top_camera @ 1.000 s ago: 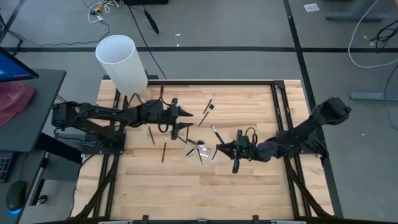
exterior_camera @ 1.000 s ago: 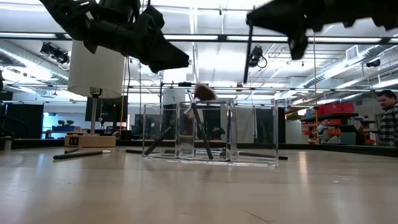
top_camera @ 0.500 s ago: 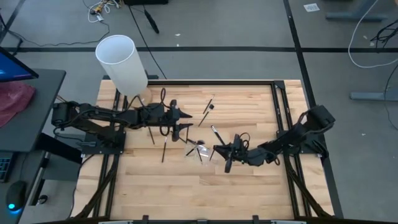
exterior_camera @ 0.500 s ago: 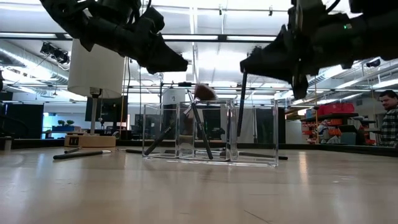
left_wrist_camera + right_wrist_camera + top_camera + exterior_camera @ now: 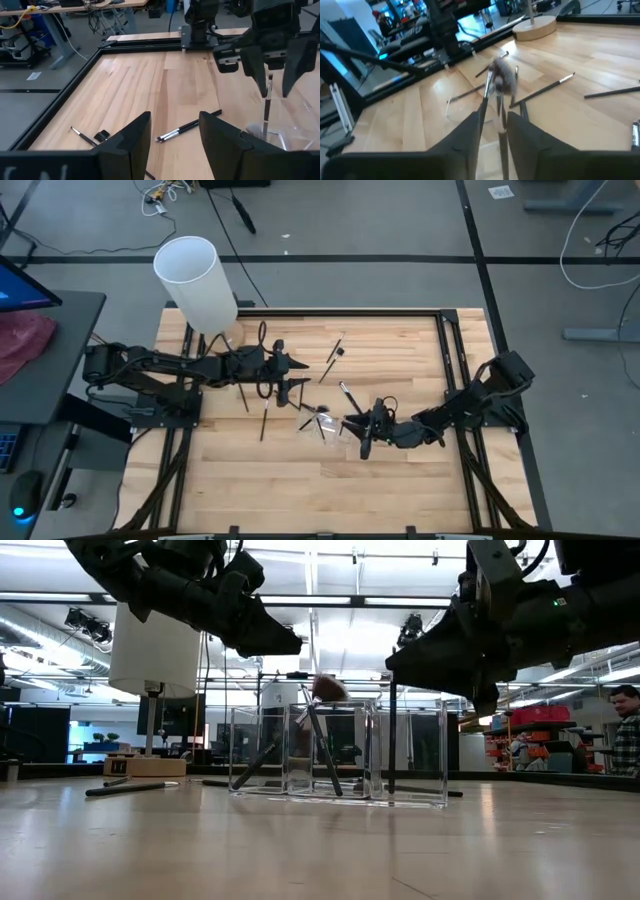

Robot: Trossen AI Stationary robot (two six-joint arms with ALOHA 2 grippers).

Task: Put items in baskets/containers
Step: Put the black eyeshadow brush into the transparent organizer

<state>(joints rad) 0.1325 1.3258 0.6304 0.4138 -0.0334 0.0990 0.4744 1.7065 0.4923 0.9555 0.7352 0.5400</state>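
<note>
While several thin black makeup brushes still lie loose on the pale wooden table [image 5: 400, 480], the sorting looks, at a guess, under halfway done. From above, the right gripper [image 5: 364, 432] sits over the right end of the small clear plastic holder [image 5: 330, 425] near the table's middle, opening around a slim black brush [image 5: 365, 442] standing upright. Loose brushes lie at left [image 5: 264, 422], beside it [image 5: 242, 393], and farther back [image 5: 333, 352] and [image 5: 347, 394]. The left gripper [image 5: 296, 374] hovers left of the holder, near the tall white cylinder [image 5: 196, 282], fingers parted and empty.

At table level, the clear holder [image 5: 340, 752] shows three compartments. About three brushes lean in the left and middle ones, one with a brown bristle head [image 5: 328, 689]. The upright brush [image 5: 392, 740] reaches straight down into the right compartment, its lower end near the floor, its top hidden in the right gripper [image 5: 440, 665]. One loose brush [image 5: 125, 787] rests on the wood at left.

From the left wrist, the left fingers [image 5: 130, 140] stand apart around nothing; beyond them the right gripper [image 5: 272, 75] parts its fingers around its brush [image 5: 267, 102] at the holder, with loose brushes [image 5: 187, 129] and [image 5: 82, 136] on the boards.

From the right wrist, the right fingers [image 5: 480, 125] part around the thin shaft [image 5: 499, 112] between them, stored bristles [image 5: 502, 77] just beyond. Release is under way, then the strays.
</note>
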